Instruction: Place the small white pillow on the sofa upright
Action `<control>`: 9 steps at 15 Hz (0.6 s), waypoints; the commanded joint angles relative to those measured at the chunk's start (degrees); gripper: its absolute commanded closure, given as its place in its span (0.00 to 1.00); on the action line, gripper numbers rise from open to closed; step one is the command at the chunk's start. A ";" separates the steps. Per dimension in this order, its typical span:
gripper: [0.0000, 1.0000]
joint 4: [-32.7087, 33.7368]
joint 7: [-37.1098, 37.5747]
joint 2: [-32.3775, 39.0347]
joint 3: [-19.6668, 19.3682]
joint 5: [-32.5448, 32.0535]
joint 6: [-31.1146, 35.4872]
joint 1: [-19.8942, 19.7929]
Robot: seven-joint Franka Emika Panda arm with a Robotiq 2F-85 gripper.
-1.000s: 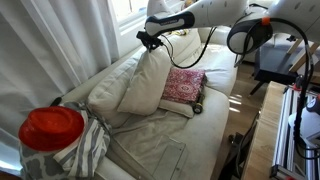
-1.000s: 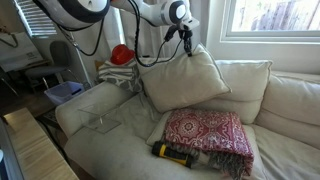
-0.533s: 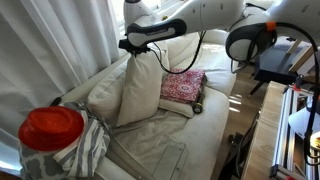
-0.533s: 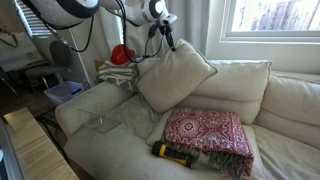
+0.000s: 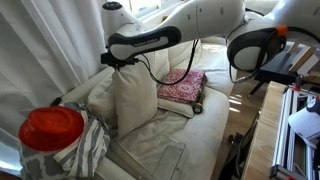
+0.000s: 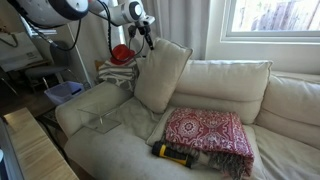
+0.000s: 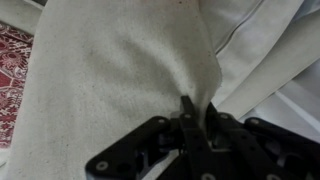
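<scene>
- Gripper (image 5: 113, 62): the jaws are drawn narrow and pinch the top corner of the small white pillow (image 5: 135, 95). The wrist view shows a fold of the cream fabric clamped between the two black fingers (image 7: 188, 120).
- Small white pillow: it stands on its lower edge on the seat of the sofa (image 6: 100, 110), near the armrest end. In an exterior view the pillow (image 6: 160, 75) leans a little, with its held corner uppermost and its face close to a back cushion (image 6: 228, 82). Whether pillow and cushion touch cannot be told.
- Arm: in both exterior views it reaches over the sofa from above, and a black cable hangs beside the wrist.
- Red patterned blanket (image 6: 207, 133): it lies flat on the seat, just beside the white pillow on the side away from the armrest. Its edge also shows in the wrist view (image 7: 10, 60).
- Yellow-and-black object (image 6: 172, 152): it lies on the seat, at the front edge of the red patterned blanket.
</scene>
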 commanded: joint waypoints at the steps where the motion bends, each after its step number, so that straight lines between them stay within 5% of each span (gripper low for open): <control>1: 0.97 0.02 -10.32 0.67 4.10 1.76 -0.11 0.87; 9: 0.97 0.02 -30.75 1.40 8.54 3.82 -2.73 2.12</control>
